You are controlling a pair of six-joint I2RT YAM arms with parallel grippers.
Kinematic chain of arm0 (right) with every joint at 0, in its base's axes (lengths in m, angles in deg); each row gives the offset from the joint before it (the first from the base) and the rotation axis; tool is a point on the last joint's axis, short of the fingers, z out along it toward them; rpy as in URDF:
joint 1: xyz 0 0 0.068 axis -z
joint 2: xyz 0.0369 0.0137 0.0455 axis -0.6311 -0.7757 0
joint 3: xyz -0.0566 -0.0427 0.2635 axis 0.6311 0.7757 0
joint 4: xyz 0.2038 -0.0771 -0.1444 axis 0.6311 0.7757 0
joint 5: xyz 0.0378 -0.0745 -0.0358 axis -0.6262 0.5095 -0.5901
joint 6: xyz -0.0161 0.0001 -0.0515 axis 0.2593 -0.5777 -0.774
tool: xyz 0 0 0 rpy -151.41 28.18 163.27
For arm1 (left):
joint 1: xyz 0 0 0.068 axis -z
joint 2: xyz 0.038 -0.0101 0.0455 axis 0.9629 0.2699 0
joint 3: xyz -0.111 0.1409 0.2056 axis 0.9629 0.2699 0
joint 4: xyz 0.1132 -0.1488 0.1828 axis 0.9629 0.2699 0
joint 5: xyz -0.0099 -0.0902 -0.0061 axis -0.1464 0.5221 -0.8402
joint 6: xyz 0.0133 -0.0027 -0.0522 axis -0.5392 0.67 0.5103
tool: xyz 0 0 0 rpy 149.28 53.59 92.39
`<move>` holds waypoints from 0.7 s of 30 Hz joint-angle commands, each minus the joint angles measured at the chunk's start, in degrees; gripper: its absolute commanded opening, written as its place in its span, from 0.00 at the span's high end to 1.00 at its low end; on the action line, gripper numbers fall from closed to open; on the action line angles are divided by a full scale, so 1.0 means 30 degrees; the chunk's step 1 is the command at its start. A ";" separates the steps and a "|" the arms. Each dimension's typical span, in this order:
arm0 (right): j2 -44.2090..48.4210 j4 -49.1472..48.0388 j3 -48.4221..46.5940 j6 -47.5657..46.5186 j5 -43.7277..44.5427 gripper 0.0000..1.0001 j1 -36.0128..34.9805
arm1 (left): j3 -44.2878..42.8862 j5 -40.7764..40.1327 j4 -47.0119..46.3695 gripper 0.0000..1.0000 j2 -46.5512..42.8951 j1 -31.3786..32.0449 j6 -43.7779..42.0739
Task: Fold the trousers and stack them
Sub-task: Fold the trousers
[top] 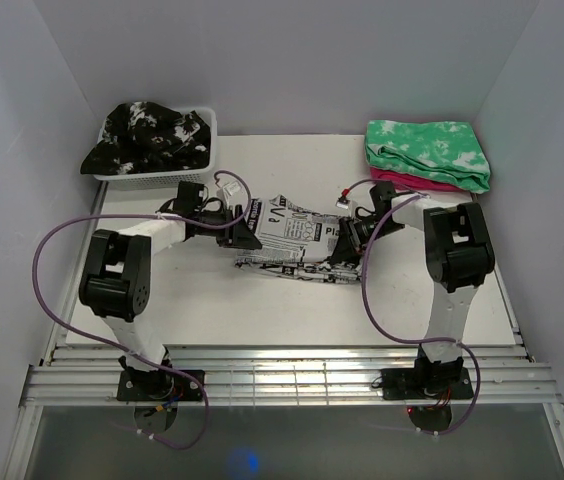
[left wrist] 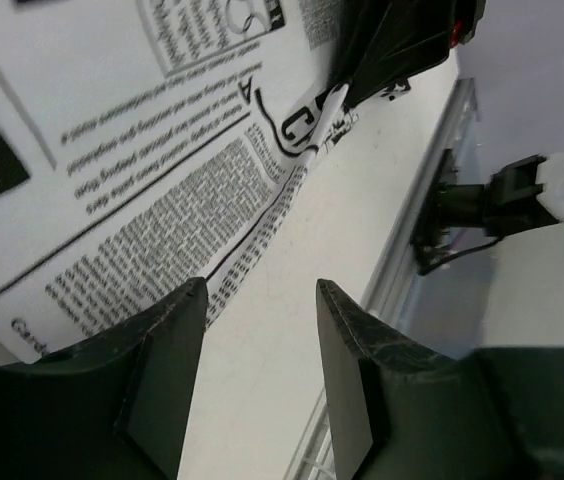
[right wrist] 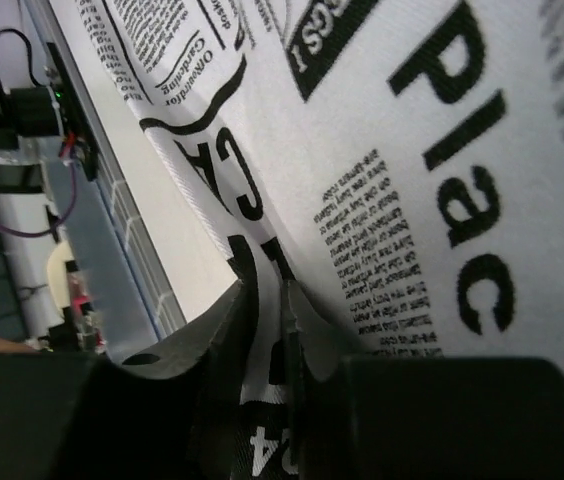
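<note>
Right claw (right wrist: 265, 318) tight on trousers (right wrist: 392, 130)

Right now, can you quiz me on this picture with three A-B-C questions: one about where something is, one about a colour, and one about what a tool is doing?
1. Where are the trousers?
A) in a basket
B) in the middle of the table
C) hanging on a wall

2. What colour is the cloth under the green-and-white cloth?
A) pink
B) blue
C) yellow

3. What is the right tool doing?
A) wide open over bare table
B) holding a cup
C) shut on the trousers

Answers:
1 B: the top view shows them lying mid-table.
2 A: the pink cloth peeks out beneath it.
3 C: its wrist view shows printed cloth pinched tight in it.
</note>
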State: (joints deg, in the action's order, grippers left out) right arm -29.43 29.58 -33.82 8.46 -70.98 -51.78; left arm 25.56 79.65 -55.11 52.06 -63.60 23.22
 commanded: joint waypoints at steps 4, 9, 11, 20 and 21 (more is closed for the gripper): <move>0.2575 0.3450 -0.0560 -0.6167 0.0690 0.50 0.0083 | -0.2231 -0.6343 0.2096 0.27 -0.4132 0.4526 -1.1690; 0.4184 0.4860 0.0374 -0.7231 -0.0598 0.61 0.1604 | -0.0037 -0.8005 -0.1789 0.20 -0.4576 0.6963 -1.7987; 0.4536 0.5707 0.0551 -0.8220 -0.0334 0.81 0.2366 | 0.0056 -0.7919 -0.2181 0.20 -0.3673 0.7199 -1.9519; 0.5300 0.8642 0.2396 -0.9314 -0.2325 0.70 0.6878 | -0.2321 -0.7946 -0.1479 0.18 0.0258 1.0534 -2.2364; 0.5271 0.8555 0.2542 -0.8761 -0.2471 0.66 0.7490 | -0.2086 -0.8411 -0.1740 0.18 0.0404 1.0859 -2.2629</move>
State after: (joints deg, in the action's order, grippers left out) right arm -15.64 51.87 -27.44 -17.55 -74.50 -32.28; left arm 19.82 55.26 -59.62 54.27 -34.77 -38.61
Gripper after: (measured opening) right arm 0.313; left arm 0.820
